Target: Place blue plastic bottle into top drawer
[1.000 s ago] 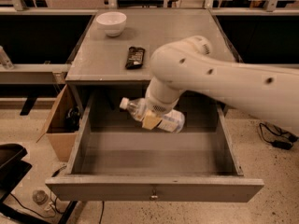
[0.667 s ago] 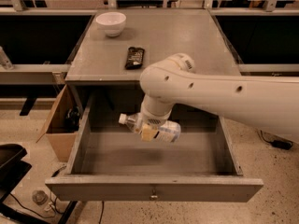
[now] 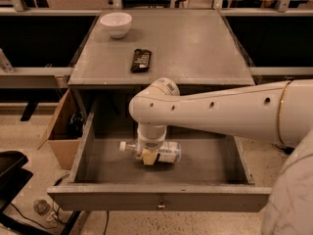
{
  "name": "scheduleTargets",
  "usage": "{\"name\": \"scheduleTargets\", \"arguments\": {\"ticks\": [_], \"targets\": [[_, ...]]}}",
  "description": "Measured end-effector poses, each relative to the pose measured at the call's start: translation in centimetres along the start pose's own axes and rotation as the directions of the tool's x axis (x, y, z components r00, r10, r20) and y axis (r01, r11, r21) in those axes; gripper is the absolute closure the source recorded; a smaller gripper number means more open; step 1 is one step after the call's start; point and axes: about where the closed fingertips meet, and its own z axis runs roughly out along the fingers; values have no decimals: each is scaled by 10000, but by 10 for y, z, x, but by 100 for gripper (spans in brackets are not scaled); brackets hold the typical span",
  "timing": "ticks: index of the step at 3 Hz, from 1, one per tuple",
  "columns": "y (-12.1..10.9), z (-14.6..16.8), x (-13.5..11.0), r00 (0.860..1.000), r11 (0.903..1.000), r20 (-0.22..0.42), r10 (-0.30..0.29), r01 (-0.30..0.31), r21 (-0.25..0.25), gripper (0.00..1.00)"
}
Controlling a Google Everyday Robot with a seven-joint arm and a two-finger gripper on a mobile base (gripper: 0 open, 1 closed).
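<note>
The top drawer [image 3: 156, 199] stands pulled out below the grey table, its front panel and small knob toward me. My gripper [image 3: 149, 155] reaches down inside it from the white arm and is shut on the blue plastic bottle [image 3: 165, 152]. The bottle lies on its side, white cap pointing left, low over the drawer floor at about the middle; I cannot tell if it touches the floor. The gripper's body covers the middle of the bottle.
On the table top [image 3: 195, 48] stand a white bowl [image 3: 116, 23] at the back left and a dark flat snack bar [image 3: 141, 59] near the front. An open cardboard box [image 3: 61, 131] sits on the floor left of the drawer. A black object [image 3: 11, 170] is at the lower left.
The gripper has carried the bottle lower and a little to the left, deeper into the drawer. The arm has swung down over the drawer.
</note>
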Motion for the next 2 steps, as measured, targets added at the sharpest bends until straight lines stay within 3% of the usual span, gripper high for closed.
{"name": "scheduleTargets", "arguments": {"ticks": [1, 2], "targets": [[0, 2, 0, 10000, 10000, -29, -38, 38, -11, 82], [0, 2, 0, 10000, 10000, -29, -38, 38, -11, 59]]}}
